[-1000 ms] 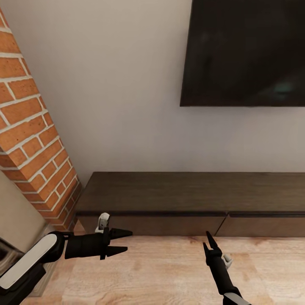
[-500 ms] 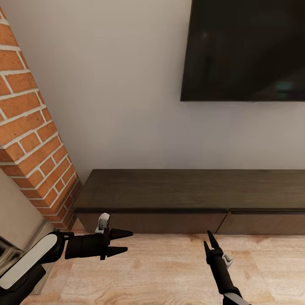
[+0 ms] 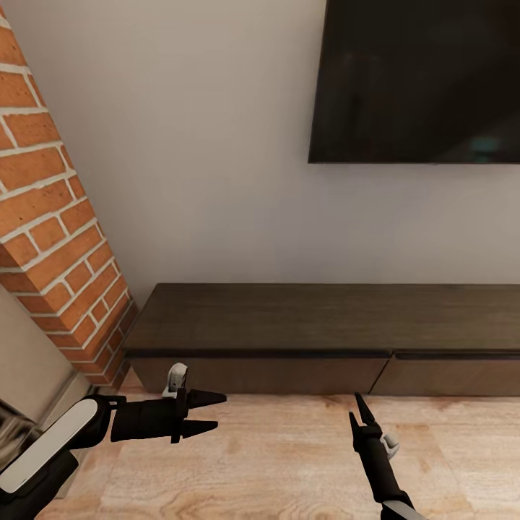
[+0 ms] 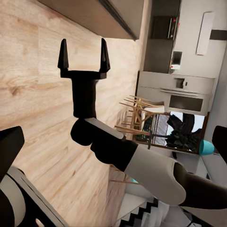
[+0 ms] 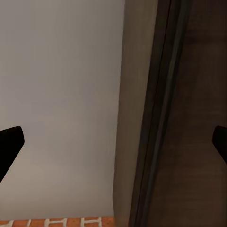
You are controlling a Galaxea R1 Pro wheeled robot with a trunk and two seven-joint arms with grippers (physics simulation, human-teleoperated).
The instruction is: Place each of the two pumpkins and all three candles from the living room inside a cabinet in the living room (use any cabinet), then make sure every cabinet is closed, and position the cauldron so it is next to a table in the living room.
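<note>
Step in hand: we judge this an approach to the cabinet [image 3: 325, 336]; no pumpkin or candle appears in our views.
Cabinet: it runs along the wall [image 3: 217, 144] from 9 to 3 o'clock of the head view's centre, below the dark screen [image 3: 419, 79]. Both visible fronts sit flush, so we read them as closed.
Left gripper [image 3: 209, 412]: at 7 o'clock, pointing sideways over the wood floor [image 3: 274, 462], jaws parted, nothing held.
Right gripper [image 4: 83, 56]: at 5 o'clock in the head view, pointing at the cabinet front. The left wrist view shows its fingers spread wide and empty.
Surroundings: brick column [image 3: 50, 238] at 9 o'clock.
Next move: we judge a front must be opened. It has no handle, so a fingertip needs an edge or seam between the fronts.
</note>
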